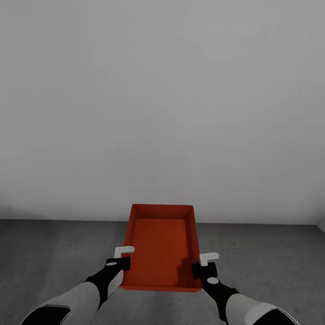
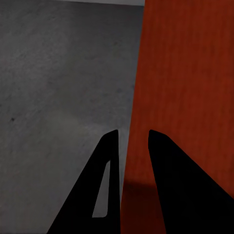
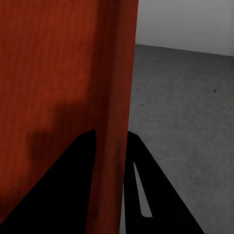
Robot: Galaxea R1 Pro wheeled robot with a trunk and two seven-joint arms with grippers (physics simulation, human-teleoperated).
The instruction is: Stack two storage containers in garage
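One orange-red storage container (image 1: 160, 243), open-topped and empty, hangs lengthwise in front of me between both arms. My left gripper (image 1: 123, 262) is shut on its left side wall; in the left wrist view the black fingers (image 2: 109, 161) straddle that wall (image 2: 190, 73). My right gripper (image 1: 201, 270) is shut on the right side wall, whose rim (image 3: 114, 73) runs between the jaws in the right wrist view. Under the bin lies the garage's dark grey concrete floor (image 1: 58, 253). The bin is held clear of it. The living room is out of view.
A plain white-grey wall (image 1: 162, 113) stands straight ahead and meets the floor just beyond the container's far end. Mottled concrete (image 2: 58, 73) stretches bare to the left, and more concrete (image 3: 185, 97) to the right.
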